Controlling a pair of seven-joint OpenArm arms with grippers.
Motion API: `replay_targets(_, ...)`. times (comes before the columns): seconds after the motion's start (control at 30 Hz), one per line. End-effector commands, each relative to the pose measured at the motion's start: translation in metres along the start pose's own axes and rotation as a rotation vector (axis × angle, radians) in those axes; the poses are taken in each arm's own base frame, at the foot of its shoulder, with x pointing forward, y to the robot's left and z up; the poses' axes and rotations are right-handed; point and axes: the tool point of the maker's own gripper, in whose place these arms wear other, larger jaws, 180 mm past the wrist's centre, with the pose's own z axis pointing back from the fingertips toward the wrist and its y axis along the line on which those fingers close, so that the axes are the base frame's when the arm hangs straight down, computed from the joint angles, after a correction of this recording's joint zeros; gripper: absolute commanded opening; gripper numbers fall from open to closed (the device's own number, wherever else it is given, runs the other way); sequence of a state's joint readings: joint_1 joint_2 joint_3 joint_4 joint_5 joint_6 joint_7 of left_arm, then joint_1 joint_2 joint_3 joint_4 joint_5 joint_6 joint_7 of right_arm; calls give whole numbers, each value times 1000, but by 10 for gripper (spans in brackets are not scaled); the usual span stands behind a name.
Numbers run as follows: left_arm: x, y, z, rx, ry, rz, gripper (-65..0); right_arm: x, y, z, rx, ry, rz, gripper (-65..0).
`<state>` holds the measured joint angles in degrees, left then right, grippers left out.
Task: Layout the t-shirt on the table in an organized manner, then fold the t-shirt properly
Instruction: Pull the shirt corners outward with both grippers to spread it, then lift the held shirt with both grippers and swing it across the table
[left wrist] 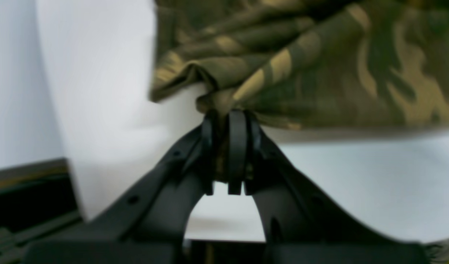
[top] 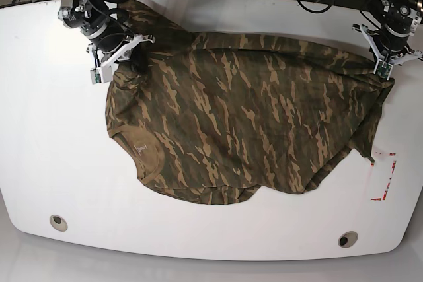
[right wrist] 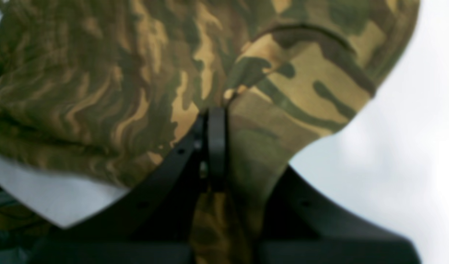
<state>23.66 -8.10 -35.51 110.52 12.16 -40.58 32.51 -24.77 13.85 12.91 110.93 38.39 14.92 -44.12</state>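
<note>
Soft matt camouflage cloth t-shirt [top: 244, 123] lies on the smooth, glossy white table [top: 39, 130].

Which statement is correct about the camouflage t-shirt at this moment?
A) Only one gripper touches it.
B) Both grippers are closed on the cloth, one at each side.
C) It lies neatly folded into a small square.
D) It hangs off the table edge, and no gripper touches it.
B: the left gripper and the right gripper each pinch the t-shirt, which is spread on the white table.
</note>
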Motion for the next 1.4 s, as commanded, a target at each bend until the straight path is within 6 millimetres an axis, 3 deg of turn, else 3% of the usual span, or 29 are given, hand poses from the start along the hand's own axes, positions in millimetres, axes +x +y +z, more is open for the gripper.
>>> replay_targets(0.0,11,17,4,36,-30,-46,-621,3,-4,11,-16,-23,7,-650)
replay_targets(0.1,13,16,2,22,-27,-95,-621,-3,-15,16,-49,-15,-9,-650)
replay_targets(0.27,-10,4,7,-18,39,-122,-621,-18,-26,16,-73,22,-35,-650)
replay_targets(0.5,-33,-8,14,-54,96,-132,-621,-19,-42,20,-112,22,-55,-650)
replay_targets(0.63,-37,-10,15,-61,106,-132,-621,-19,-47,22,-121,33,-41,-650)
replay_targets(0.73,-36,-15,14,-76,103,-136,-621,-30,-55,20,-134,62,-65,-650)
replay_targets(1.0,-18,-57,6,-185,58,-182,-621,-28,-67,8,-145,60,-97,-650)
replay_targets(1.1,6,-66,-2,-202,5,-200,-621,-14,-68,3,-141,33,-89,-650)
replay_targets(1.23,30,-62,-11,-184,-20,-211,-621,-2,-72,-5,-138,11,-91,-650)
replay_targets(1.37,76,-45,-23,-129,-85,-216,-621,20,-79,-17,-137,-14,-92,-650)
